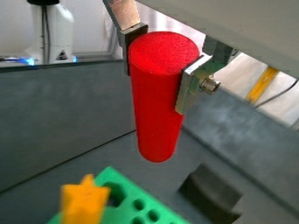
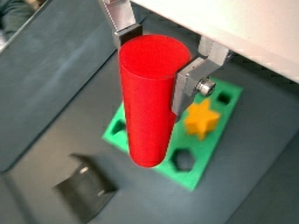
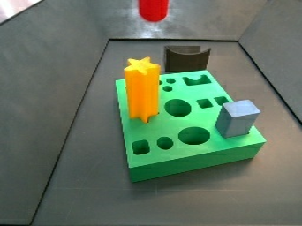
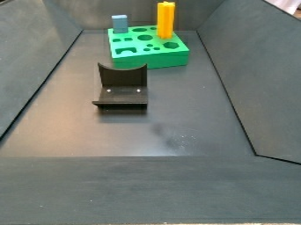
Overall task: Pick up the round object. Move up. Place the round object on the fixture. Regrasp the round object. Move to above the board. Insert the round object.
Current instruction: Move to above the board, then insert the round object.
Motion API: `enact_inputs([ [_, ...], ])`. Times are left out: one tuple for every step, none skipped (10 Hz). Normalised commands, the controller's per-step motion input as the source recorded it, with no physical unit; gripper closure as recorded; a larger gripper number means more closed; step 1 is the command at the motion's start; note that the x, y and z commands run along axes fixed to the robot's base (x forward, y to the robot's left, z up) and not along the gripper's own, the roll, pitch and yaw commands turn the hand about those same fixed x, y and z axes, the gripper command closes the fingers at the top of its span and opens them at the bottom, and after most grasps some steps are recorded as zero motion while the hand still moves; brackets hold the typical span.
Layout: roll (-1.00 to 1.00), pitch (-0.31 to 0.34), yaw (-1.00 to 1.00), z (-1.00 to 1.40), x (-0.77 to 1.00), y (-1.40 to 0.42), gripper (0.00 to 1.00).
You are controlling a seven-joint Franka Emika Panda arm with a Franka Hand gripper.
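Note:
My gripper [image 1: 163, 59] is shut on the upper end of the round object [image 1: 156, 105], a smooth red cylinder hanging upright between the silver fingers [image 1: 194, 83]. Both wrist views show this grasp [image 2: 156, 66]. The peg [image 2: 149, 109] hangs high in the air above the floor, near the green board [image 2: 118, 133] and the dark fixture [image 2: 84, 185]. In a side view only the peg's lower tip [image 3: 154, 9] shows, above and behind the fixture [image 3: 186, 58] and the board [image 3: 189, 165]. The gripper is out of frame in both side views.
An orange-yellow star peg [image 3: 141, 88] stands upright in the board and a grey-blue cube [image 3: 238, 117] sits on its top. The fixture [image 4: 120, 85] stands on the dark floor next to the board [image 4: 147, 58]. Sloping dark walls ring the bin.

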Motion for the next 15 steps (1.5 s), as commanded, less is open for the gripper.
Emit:
enact_inputs([
  [-1.0, 0.074, -0.08, 0.03, -0.14, -0.09, 1.0],
  [-1.0, 0.069, -0.08, 0.02, -0.1, -0.04, 1.0],
  [-1.0, 0.056, -0.07, 0.01, -0.08, 0.01, 1.0],
  [-0.91, 0.039, -0.06, 0.01, -0.07, 0.02, 1.0],
  [-0.6, 0.003, -0.03, 0.01, -0.07, 0.03, 1.0],
  [-0.35, -0.017, -0.01, 0.0, -0.05, 0.01, 1.0],
  [-0.24, -0.019, -0.01, 0.0, -0.04, 0.01, 1.0],
  [-0.31, -0.016, -0.51, -0.11, 0.69, 0.13, 1.0],
  [-0.33, -0.021, -0.49, -0.05, 0.71, 0.13, 1.0],
  [-0.31, -0.009, -0.5, 0.0, 0.69, 0.09, 1.0],
  [-0.3, -0.003, -0.51, 0.0, 0.67, 0.08, 1.0],
  [-0.28, -0.003, -0.54, 0.0, 0.65, 0.07, 1.0],
  [-0.13, -0.043, -0.59, -0.3, 0.53, 0.0, 1.0],
  [-0.04, -0.021, -0.65, -0.58, 0.43, -0.07, 1.0],
  [-0.01, -0.039, -0.79, -0.61, 0.19, -0.09, 1.0],
])
